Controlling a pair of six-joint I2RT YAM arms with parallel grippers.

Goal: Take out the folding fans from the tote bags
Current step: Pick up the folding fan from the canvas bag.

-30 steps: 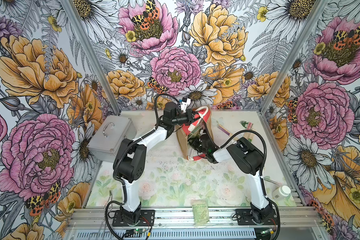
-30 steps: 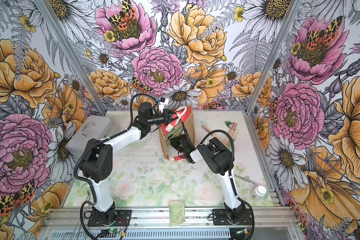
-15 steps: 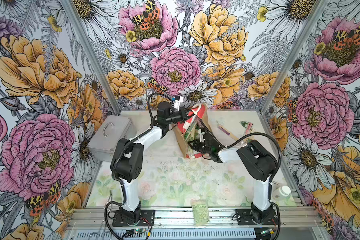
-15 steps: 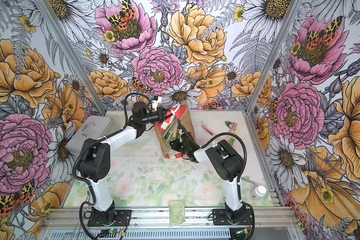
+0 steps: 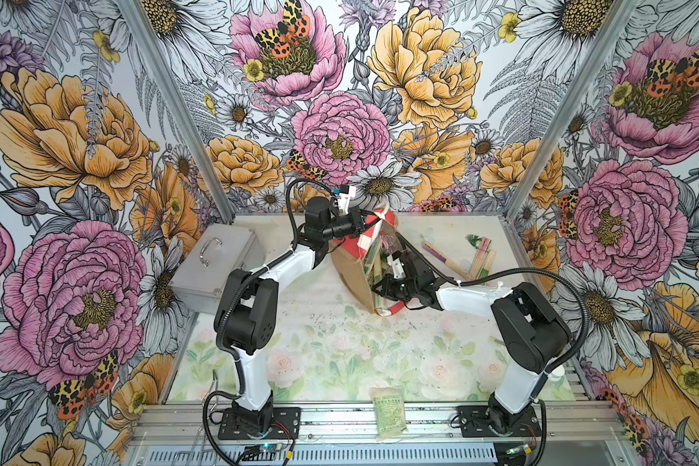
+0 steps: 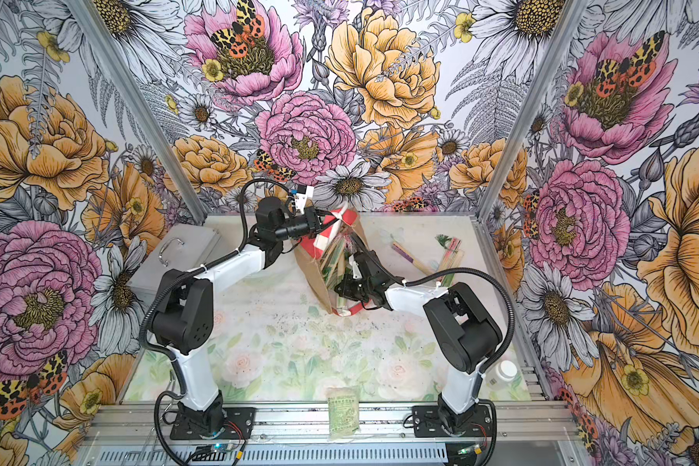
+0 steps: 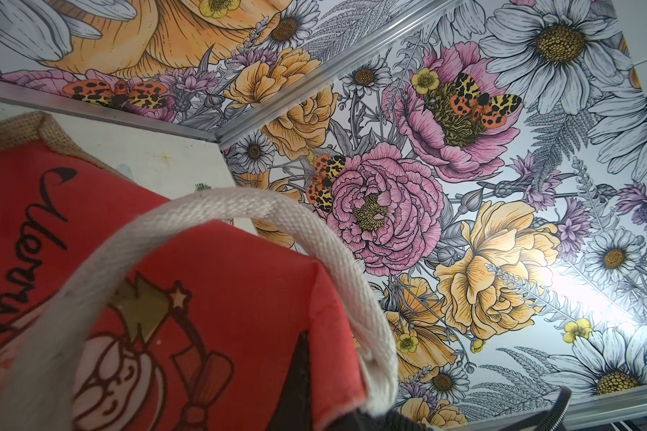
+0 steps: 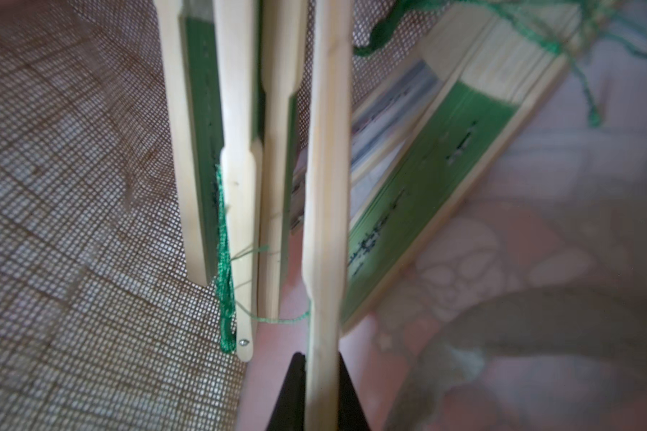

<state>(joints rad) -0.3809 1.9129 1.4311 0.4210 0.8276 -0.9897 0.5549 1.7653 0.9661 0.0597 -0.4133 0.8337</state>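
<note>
The tote bag (image 5: 350,270) (image 6: 311,262) lies tipped, tan burlap face toward me and mouth toward the right. My left gripper (image 5: 362,220) (image 6: 323,218) (image 7: 333,406) is shut on its red top edge (image 7: 202,298) beside the white rope handle (image 7: 240,209). Inside the mouth, my right gripper (image 5: 380,288) (image 6: 340,288) (image 8: 322,373) is shut on one pale wooden folding fan (image 8: 325,224). More fans (image 8: 236,224) with green cloth and a green tassel lie in the bag. Several other fans (image 5: 440,256) (image 6: 448,258) lie on the table to the right.
A grey metal case (image 5: 218,266) sits at the back left of the table. A green printed packet (image 5: 388,415) lies on the front rail. A white bottle (image 6: 503,371) stands near the right arm's base. Floral walls close in three sides.
The right arm's elbow has swung out to the right while its gripper stays in the bag's mouth. The left gripper keeps its hold on the bag's top edge, which has shifted a little.
</note>
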